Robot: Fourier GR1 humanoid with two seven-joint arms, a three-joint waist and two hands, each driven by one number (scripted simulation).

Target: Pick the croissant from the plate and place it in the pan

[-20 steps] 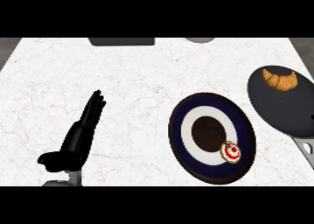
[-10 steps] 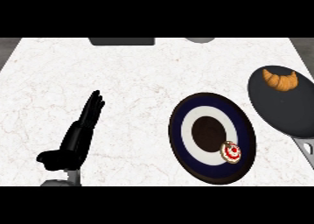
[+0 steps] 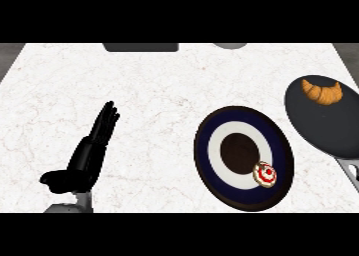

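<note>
The golden croissant [image 3: 322,92] lies in the dark pan [image 3: 337,125] at the right edge, near the pan's far rim. The pan's grey handle [image 3: 353,172] runs toward the lower right corner. Left of the pan sits the navy and white plate [image 3: 243,155] with a dark centre; no croissant is on it. My left hand [image 3: 90,150] rests at the lower left with its fingers straight, holding nothing and well apart from the plate. A bit of my right hand shows at the right edge, by the pan's handle.
A small round pastry with red and white topping [image 3: 265,174] lies on the plate's near right part. A dark box [image 3: 140,47] and a grey round object [image 3: 230,45] sit at the counter's far edge.
</note>
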